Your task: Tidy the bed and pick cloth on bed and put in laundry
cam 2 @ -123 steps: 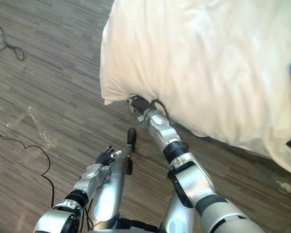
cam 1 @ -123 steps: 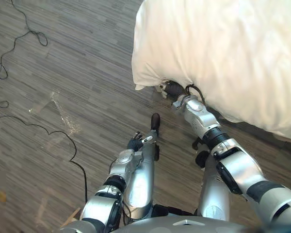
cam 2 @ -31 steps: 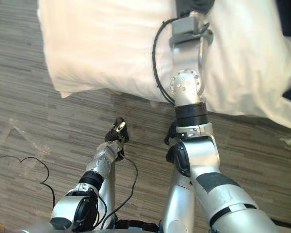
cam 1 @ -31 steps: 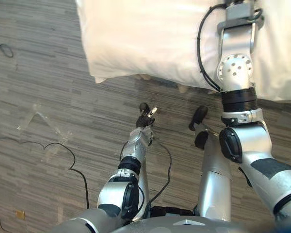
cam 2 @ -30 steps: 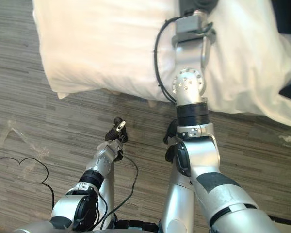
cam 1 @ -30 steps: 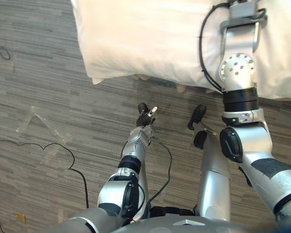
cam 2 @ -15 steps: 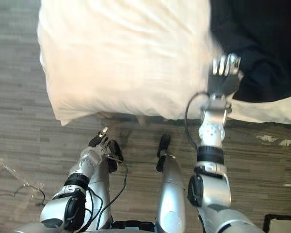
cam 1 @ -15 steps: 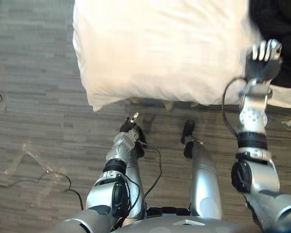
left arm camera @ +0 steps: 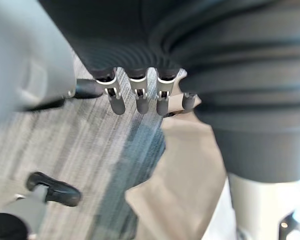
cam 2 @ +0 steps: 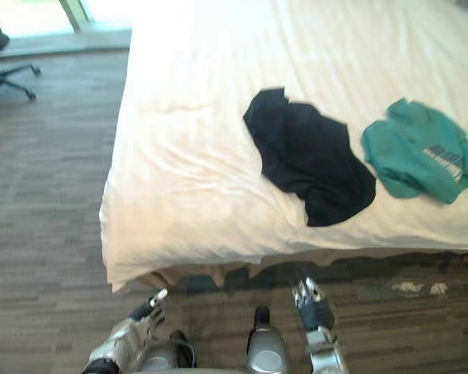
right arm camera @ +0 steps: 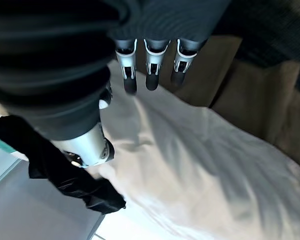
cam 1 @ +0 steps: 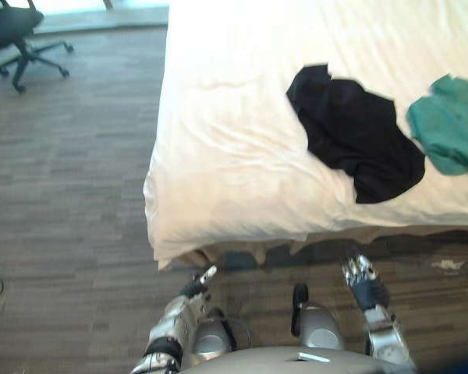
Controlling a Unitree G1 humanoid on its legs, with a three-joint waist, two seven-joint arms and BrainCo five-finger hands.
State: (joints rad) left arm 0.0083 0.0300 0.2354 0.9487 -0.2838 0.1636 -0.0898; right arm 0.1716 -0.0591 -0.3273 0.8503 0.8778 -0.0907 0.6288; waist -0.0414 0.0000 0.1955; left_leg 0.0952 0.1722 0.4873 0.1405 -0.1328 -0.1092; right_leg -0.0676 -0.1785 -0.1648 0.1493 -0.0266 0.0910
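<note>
A black cloth lies crumpled on the white bed, near its front edge. To its right rests a teal garment. My left hand hangs low over the wood floor in front of the bed, fingers straight and holding nothing. My right hand is also low before the bed edge, below the black cloth and apart from it, its fingers straight and empty. The right wrist view shows the white sheet and the black cloth past that hand.
A dark office chair stands on the floor at the far left, beyond the bed's corner. Grey wood floor runs along the bed's left side and front. The sheet hangs down over the bed's front edge.
My right hand has risen a little, and its fingers have straightened. The head camera has tipped up, bringing both garments into view.
</note>
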